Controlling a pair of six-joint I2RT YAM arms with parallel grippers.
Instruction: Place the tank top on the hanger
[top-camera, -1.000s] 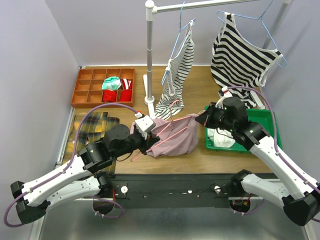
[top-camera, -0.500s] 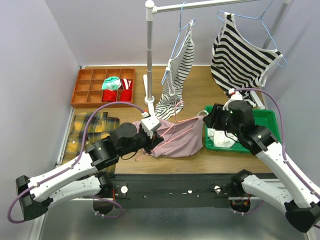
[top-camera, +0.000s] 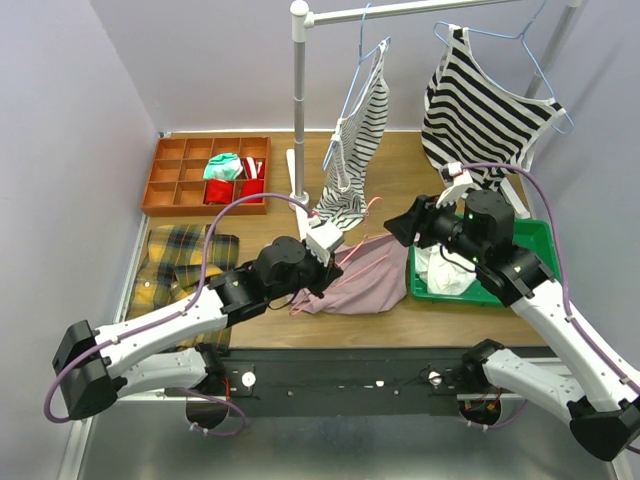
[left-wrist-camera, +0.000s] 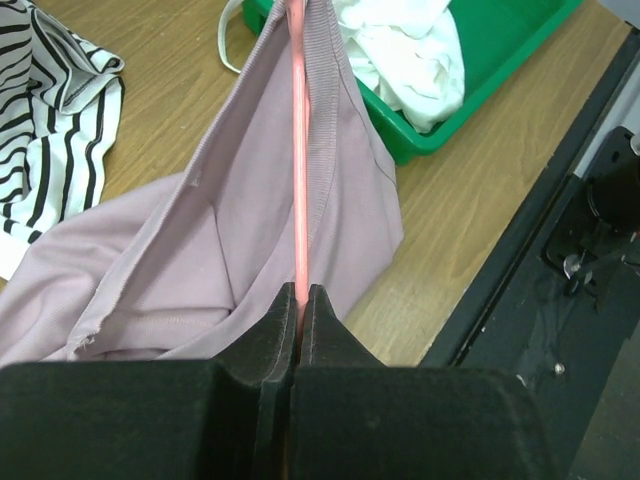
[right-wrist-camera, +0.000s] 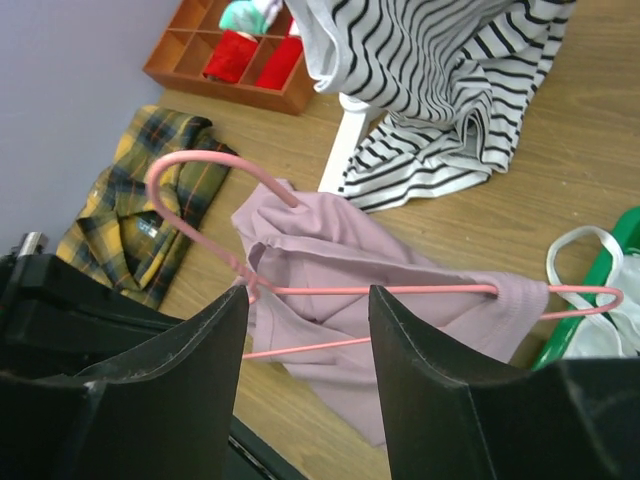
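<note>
The dusty-pink tank top (top-camera: 368, 280) lies bunched on the wooden table, draped partly over the pink-red wire hanger (top-camera: 352, 262). In the right wrist view the hanger (right-wrist-camera: 420, 291) runs through the tank top (right-wrist-camera: 390, 245); its hook (right-wrist-camera: 190, 166) and right corner stick out of the fabric. My left gripper (top-camera: 335, 264) is shut on the hanger's wire (left-wrist-camera: 299, 180), with the tank top (left-wrist-camera: 240, 240) hanging around it just ahead of the gripper (left-wrist-camera: 300, 293). My right gripper (top-camera: 397, 227) hovers at the top's right edge; this gripper (right-wrist-camera: 307, 292) is open and holds nothing.
A green tray (top-camera: 525, 240) with white cloth (top-camera: 440, 275) sits right of the tank top. Striped tops (top-camera: 480, 105) hang on blue hangers from a white rack (top-camera: 298, 120); one trails onto the table (top-camera: 340, 205). A plaid cloth (top-camera: 185, 255) and a wooden organizer (top-camera: 175, 180) are at left.
My right gripper has opened, letting go of the tank top's edge, and drawn back slightly. My left arm has carried the hanger to the right, and the tank top has sagged.
</note>
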